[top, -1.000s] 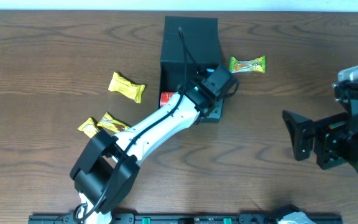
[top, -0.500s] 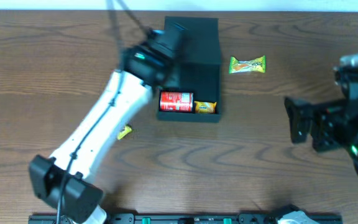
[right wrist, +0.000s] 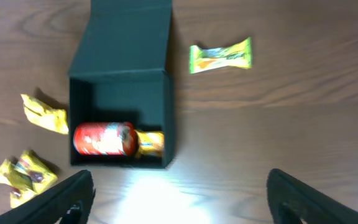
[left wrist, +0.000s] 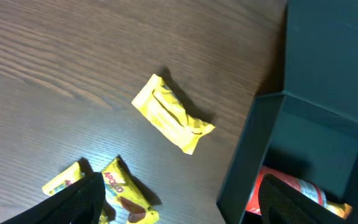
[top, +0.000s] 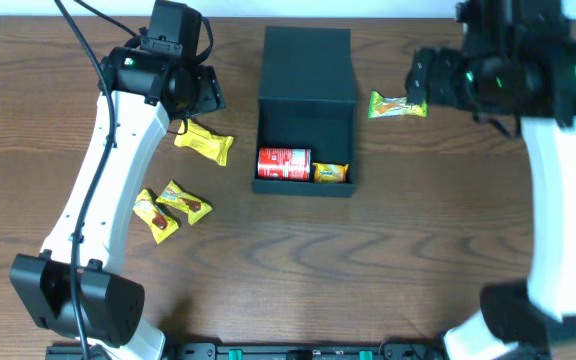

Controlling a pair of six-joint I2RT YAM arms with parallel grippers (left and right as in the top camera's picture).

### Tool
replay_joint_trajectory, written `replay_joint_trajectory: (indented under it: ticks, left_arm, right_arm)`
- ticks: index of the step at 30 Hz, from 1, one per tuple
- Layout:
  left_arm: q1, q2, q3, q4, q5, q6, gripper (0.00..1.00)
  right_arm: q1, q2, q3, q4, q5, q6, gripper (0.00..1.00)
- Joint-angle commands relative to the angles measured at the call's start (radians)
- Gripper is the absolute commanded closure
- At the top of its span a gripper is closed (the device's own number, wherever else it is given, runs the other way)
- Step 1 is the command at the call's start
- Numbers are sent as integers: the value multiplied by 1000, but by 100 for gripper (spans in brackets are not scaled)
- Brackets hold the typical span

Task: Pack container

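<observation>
- Container (top: pixel 305 95) sits mid-surface (top: pixel 438 250) with its flap thrown back on the far side and its mouth open upward. A can (top: pixel 284 163) and a boxed packet (top: pixel 331 173) lie side by side at its near end, and the rest of its floor is bare.
- Four pieces are not yet packed. A yellow packet (top: pixel 204 141) lies just left of the container. A pair of packets (top: pixel 171 206) lies against each other farther left and nearer the arm bases. A green packet (top: pixel 398 104) lies just right of the container.
- Left jaws are spread and empty. They hang over the surface left of the container, with the yellow packet ahead of them in the wrist view.
- Right jaws are also spread with nothing between them. They are held high, and the overhead view puts them close to the green packet.
- Step in hand, as I judge it: a reach for the next piece, about a third of the way through the packing.
- The left arm (top: pixel 118 180) needs to turn its wrist, because the yellow packet lies diagonally. Then it should come down astride the packet's short width and pinch the crinkly wrap.
- The carry has to clear the container's left wall, and the release belongs over the bare far floor.
- The right arm (top: pixel 558 200) looks set for the green packet. Both arms would meet above the mouth, so one should wait.
</observation>
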Motion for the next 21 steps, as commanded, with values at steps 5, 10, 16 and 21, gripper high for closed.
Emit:
replay_joint_trajectory:
  ticks: [5,10,16,21]
  left_arm:
    - [0,-22,13,13,19,7,21]
    - [0,-22,13,7,19,7,21]
    - [0,-22,13,-20,19,7,21]
    - [0,-22,13,-36,19,7,20]
  right_arm:
    - [-126,278,-1,148,-252,187,20]
    - [-181,453,-1,265,-328,351,22]
    - [-208,658,-1,341,-422,625,27]
    - [-203,733,-1,400,-431,724,32]
